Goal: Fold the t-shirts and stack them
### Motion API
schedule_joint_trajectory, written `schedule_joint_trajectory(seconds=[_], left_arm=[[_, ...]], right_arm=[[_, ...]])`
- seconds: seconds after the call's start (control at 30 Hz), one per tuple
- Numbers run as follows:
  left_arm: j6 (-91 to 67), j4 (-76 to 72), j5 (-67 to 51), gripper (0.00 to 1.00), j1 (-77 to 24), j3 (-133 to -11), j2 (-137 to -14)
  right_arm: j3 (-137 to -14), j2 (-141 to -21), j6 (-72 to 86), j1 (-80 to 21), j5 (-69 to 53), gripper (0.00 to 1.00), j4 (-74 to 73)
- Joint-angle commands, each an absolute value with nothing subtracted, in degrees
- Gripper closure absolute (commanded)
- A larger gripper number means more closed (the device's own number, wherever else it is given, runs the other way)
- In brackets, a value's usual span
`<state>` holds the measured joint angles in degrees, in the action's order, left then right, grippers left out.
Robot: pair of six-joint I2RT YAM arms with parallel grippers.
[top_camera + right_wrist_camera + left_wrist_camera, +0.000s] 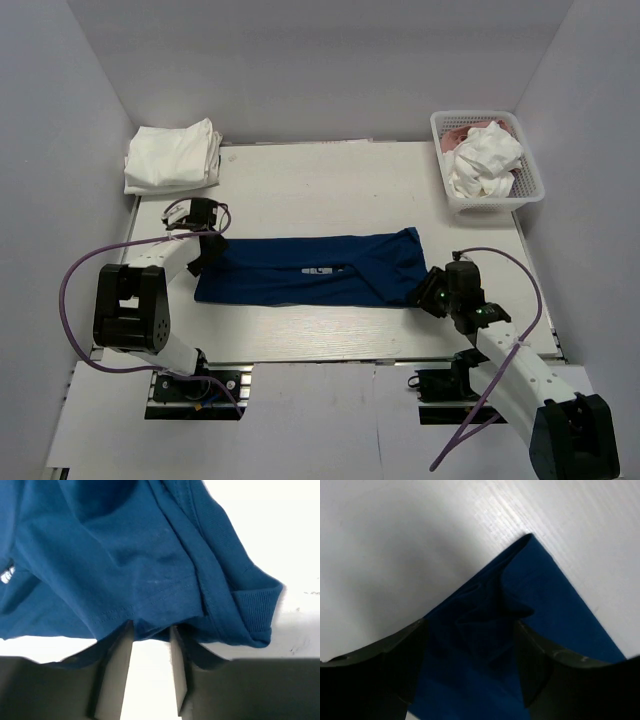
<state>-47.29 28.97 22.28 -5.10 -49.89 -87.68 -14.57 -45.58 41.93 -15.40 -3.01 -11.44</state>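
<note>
The navy t-shirt [310, 268] lies flat across the middle of the table [320, 180], folded into a long band, its small white print facing up near its centre; the left gripper [205, 250] sits low at the shirt's left end, and the left wrist view shows its two dark fingers [395, 655] spread apart on either side of a rumpled corner of the cloth, nothing pinched between them; the right gripper [428, 290] sits at the shirt's right end, by the near corner, and in its own camera the two fingers [117, 675] stand slightly apart with bare white table showing through the gap, the hem and a ribbed edge of the shirt draped just past their tips, not clamped; far behind the shirt's left end, at the back corner, rests a folded stack of white t-shirts [172, 157]; far behind the shirt's right end stands a white basket [530, 190] holding crumpled white cloth [485, 160] with a bit of pink cloth [458, 135] showing beneath it at the back.
</note>
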Motion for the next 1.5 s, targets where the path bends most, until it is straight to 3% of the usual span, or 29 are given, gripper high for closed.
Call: schedule_joint_trajectory(seconds=[0.0,0.03,0.13,0.17,0.2,0.23,0.4,0.57,0.67,0.73,0.77,0.83,1.17,1.4,1.47], left_arm=[[-49.9,34.3,23.5,0.18,-5.2,-51.1,-86.4],[-50.5,35.5,24.4,0.06,-5.2,-51.1,-86.4],[-51.1,36.2,25.0,0.0,-5.2,-52.4,-84.9],[-51.1,36.2,24.0,0.0,-5.2,-53.1,-83.9],[-51.1,35.7,23.3,0.0,-5.2,-53.1,-83.3],[-50.1,33.7,22.2,0.0,-5.2,-53.1,-82.8],[-47.4,27.3,14.6,0.0,-5.2,-53.1,-82.0],[-45.9,21.5,9.8,0.0,-5.7,-53.1,-85.7],[-45.4,20.4,9.1,0.0,-5.7,-53.1,-89.3],[-45.4,19.8,9.1,0.0,-5.7,-53.1,-90.9],[-45.4,19.8,10.2,0.0,-5.7,-53.1,-92.1],[-45.4,20.6,11.7,0.0,-5.7,-53.1,-93.2],[-46.4,21.7,14.1,0.0,-5.7,-51.7,-97.4],[-46.9,22.3,14.2,0.0,-5.7,-51.7,-97.9],[-46.9,22.3,14.2,0.0,-5.7,-51.7,-97.9]], right_arm=[[-17.6,-43.2,40.9,-15.6,-0.4,0.57,-10.0],[-19.2,-43.2,40.0,-15.6,-0.3,0.55,-11.0],[-22.8,-43.9,35.8,-15.6,2.5,0.43,-11.3],[-24.9,-44.9,33.8,-15.5,2.4,0.33,-10.1],[-25.7,-45.3,33.2,-15.6,2.2,0.13,-9.4],[-26.3,-46.0,32.4,-15.6,2.0,0.1,-8.8],[-35.3,-57.3,27.9,-15.9,3.2,0.1,-5.9],[-46.0,-72.5,20.6,-16.6,13.1,0.1,-11.8],[-52.3,-81.0,17.3,-17.3,17.9,0.23,-15.6],[-55.3,-85.8,15.3,-17.5,19.9,0.37,-16.6],[-55.9,-86.7,14.7,-17.4,20.6,0.5,-16.5],[-56.7,-88.9,14.3,-17.6,22.2,0.59,-17.2],[-58.3,-91.5,12.5,-18.4,20.1,0.55,-15.1],[-57.2,-94.0,8.3,-19.2,11.6,0.55,-7.4],[-57.7,-96.4,9.7,-19.2,12.0,0.59,-6.9]])
